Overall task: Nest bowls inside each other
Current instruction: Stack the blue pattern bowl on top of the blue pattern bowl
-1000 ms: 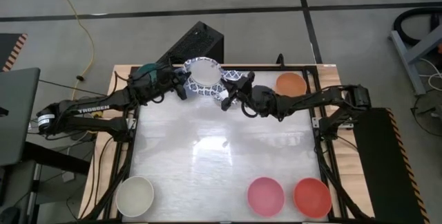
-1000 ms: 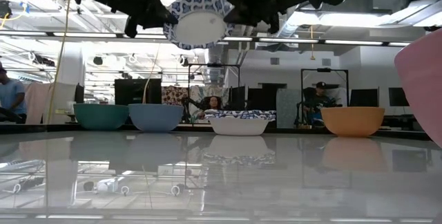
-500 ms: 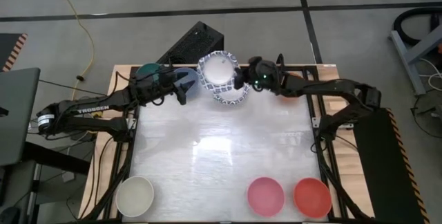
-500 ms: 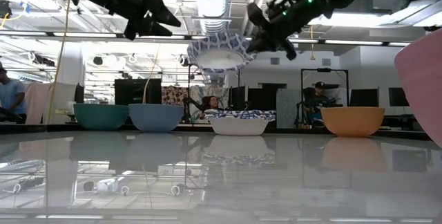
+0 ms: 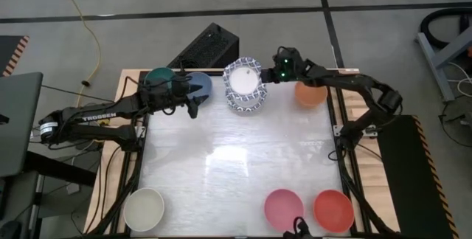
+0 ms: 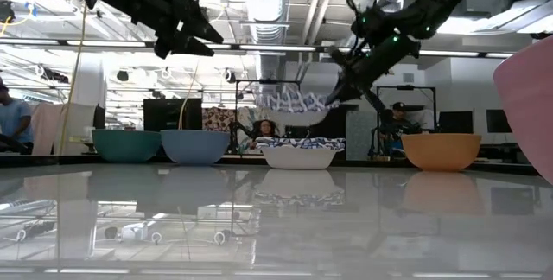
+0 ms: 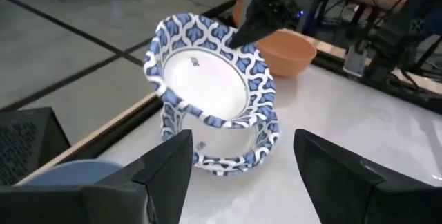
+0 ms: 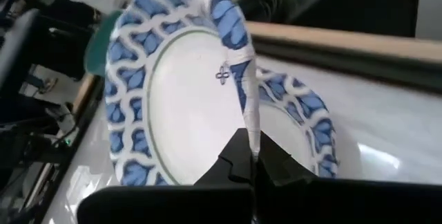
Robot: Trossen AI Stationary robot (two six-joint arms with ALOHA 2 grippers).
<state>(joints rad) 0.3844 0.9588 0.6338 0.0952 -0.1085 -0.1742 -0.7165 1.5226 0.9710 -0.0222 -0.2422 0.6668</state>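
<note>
A white bowl with a blue patterned rim hangs tilted just above a second patterned bowl, which rests on its base near the table's far edge. My right gripper is shut on the upper bowl. My left gripper stands open to the left of both, touching nothing, beside the blue bowl and the teal bowl. My right gripper pinches the upper bowl's rim between its two fingers, one inside the bowl and one outside. The fingers come from the table's far right, slanting down. The bowl hangs tilted, clear of the bowl below.
An orange bowl stands at the far right, close under my right arm. A cream bowl, a pink bowl and a red bowl sit along the near edge. The middle of the table is bare.
My left gripper has opened and let go of the patterned bowl, staying about where it was. My right gripper has swung toward the far right with the bowl and sunk, rolling it from facing the near edge to opening upward, over the resting patterned bowl.
</note>
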